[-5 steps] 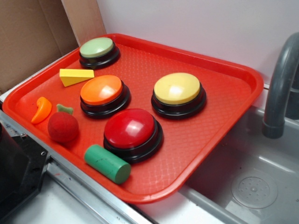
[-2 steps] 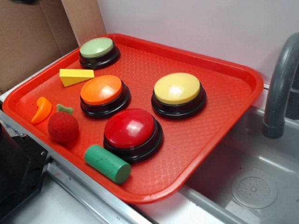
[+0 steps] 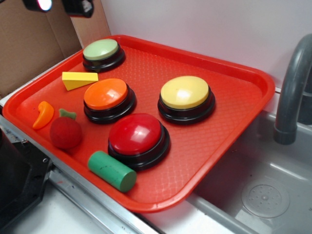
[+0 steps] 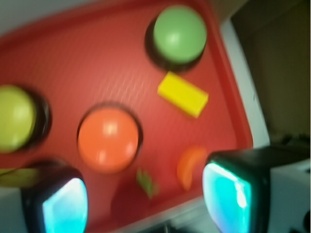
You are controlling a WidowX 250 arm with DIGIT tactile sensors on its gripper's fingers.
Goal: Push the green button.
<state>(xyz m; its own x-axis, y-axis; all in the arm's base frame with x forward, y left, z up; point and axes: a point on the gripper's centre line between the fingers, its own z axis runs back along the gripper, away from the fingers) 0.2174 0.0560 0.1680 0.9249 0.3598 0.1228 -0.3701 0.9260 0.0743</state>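
The gripper, fingers spread and empty, had just come into view; the green button sat ahead, unpressed.

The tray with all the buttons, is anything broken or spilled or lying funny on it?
Nothing looks broken or spilled. All four buttons sit flat on the red tray, the green button included. The dark green cylinder is lying on its side against the red button.

Bright even light, wrist view motion-blurred
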